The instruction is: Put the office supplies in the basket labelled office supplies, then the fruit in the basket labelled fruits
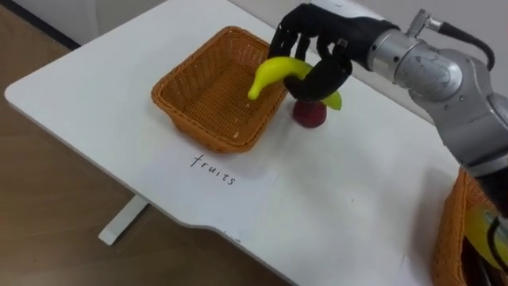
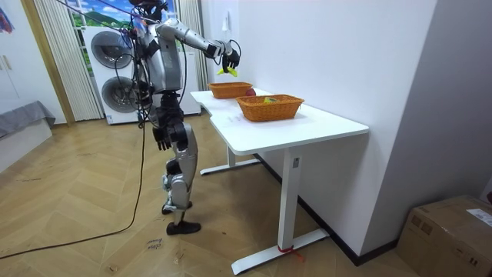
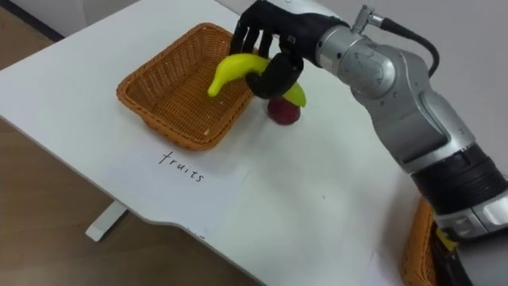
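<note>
My right hand (image 1: 321, 44) has its fingers and thumb curled round the middle of the banana (image 1: 274, 73), which hangs in the air over the right-hand rim of the fruit basket (image 1: 190, 119). The yellow end points in over the wicker and the greener end sticks out over the apple (image 1: 309, 114). The apple sits on the desk (image 1: 317, 206) just beside that same basket wall, right under my hand. To do this well, I judge I should carry the banana further to my left until all of it is over the basket's floor. Then I should lower it close to the bottom before loosening my fingers, so it lies flat instead of tipping off the rim. The rim is the edge to mind: it stands between my hand and the floor of the basket, and a low pass could catch it or knock the apple. Above the basket there is open room, and bare desk stretches between it and the second basket (image 1: 448, 230) at my lower right. My left hand (image 2: 161, 138) hangs by my hip in the room view; I cannot tell how its fingers lie.
</note>
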Robot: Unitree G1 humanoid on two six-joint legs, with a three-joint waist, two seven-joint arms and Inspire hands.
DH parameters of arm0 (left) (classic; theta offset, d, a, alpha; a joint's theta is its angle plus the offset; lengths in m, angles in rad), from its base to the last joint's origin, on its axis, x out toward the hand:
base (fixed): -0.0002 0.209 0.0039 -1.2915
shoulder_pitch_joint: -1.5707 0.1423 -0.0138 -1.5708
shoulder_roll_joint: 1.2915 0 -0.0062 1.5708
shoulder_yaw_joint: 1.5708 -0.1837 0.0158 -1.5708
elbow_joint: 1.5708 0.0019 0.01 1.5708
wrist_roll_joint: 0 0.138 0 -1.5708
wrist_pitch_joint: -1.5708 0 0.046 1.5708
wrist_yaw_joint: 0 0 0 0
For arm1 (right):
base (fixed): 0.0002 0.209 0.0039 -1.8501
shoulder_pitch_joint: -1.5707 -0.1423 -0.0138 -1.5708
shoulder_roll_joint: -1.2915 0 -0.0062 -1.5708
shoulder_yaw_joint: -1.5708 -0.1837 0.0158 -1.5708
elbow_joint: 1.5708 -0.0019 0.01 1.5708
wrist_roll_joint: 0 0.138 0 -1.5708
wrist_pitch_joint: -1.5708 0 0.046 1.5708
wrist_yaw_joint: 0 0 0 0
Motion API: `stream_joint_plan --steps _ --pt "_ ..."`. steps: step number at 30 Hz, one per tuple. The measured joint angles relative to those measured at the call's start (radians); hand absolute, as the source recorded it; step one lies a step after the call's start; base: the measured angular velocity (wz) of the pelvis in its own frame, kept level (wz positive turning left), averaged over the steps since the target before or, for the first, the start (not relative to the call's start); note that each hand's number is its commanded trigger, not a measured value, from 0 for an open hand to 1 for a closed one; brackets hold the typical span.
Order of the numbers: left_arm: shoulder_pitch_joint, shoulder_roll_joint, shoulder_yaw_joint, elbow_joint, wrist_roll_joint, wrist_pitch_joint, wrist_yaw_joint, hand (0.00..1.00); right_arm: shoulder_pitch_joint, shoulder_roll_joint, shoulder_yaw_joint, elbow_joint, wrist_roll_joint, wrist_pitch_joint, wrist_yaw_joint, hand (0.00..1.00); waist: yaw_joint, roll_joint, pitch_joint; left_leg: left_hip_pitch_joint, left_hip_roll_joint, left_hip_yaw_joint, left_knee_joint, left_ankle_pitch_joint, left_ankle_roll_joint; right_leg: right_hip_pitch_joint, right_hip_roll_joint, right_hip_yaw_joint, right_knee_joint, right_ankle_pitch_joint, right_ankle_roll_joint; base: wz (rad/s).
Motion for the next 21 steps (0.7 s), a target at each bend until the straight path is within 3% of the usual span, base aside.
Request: stream_joint_plan --steps 21 --pt "0.049 0.012 -0.024 -0.042 0.001 0.02 0.007 0.0 -0.004 0.095 0.042 0.068 -0.047 0.009 0.002 1.0 0.058 -0.006 -0.0012 -0.007 -0.009 -0.019 0.0 0.001 0.002 0.006 -0.003 -0.042 0.003 -0.007 0.001 0.03"
